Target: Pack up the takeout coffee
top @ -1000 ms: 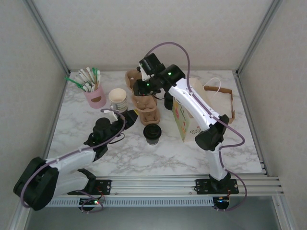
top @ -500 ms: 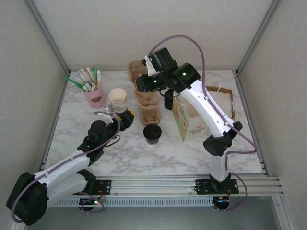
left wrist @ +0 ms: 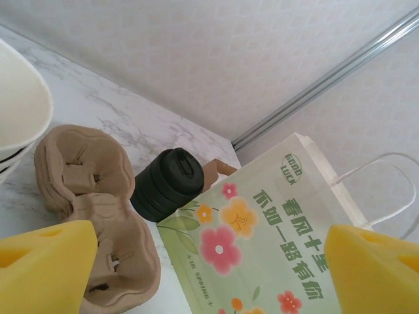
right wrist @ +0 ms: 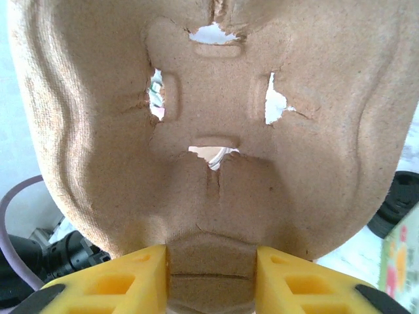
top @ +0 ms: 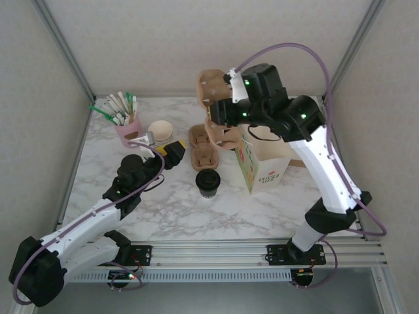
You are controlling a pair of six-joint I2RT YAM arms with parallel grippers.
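R gripper [right wrist: 211, 268] pinches raised pulp cup carrier [right wrist: 209, 131], L gripper [top: 171, 154] jaws spread nr lidded coffee cup [top: 207, 182]; next prob: bring carrier over to paper bag.

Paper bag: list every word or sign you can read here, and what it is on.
"GOOD LUCK": green oval badge near the top of the paper bag.
"春风十里": big green characters on the bag.
"不如一路有你": the line beside it.
"IN SPRING": small print by the flowers, barely legible.
Top view: bag's print too small to read.
No writing on the cup carrier or the lids.
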